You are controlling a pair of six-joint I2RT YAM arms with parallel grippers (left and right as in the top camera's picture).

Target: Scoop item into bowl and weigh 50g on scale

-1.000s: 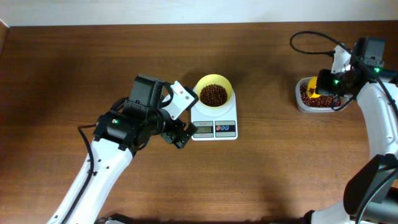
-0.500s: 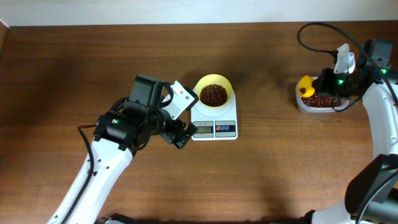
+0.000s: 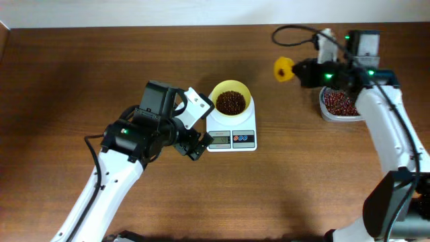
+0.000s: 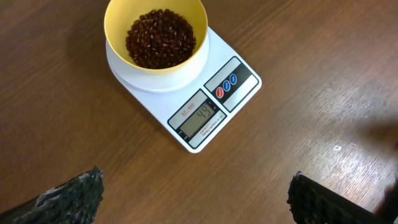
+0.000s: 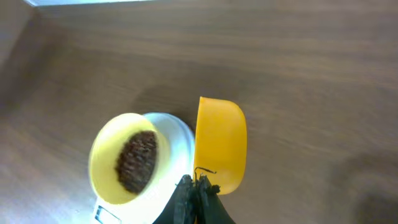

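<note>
On the table, one scale, one bowl of beans, left gripper apart, right gripper clamping one scoop

Bowl: round, pale yellow, upright, seated on the scale platform, toward the edge opposite the display.
Beans: small, dark reddish-brown, in a loose heap covering the bowl floor. A second heap lies in the tub, well to the right.
Scale: white, oblong, lying flat. The reading looks like 49.
</note>
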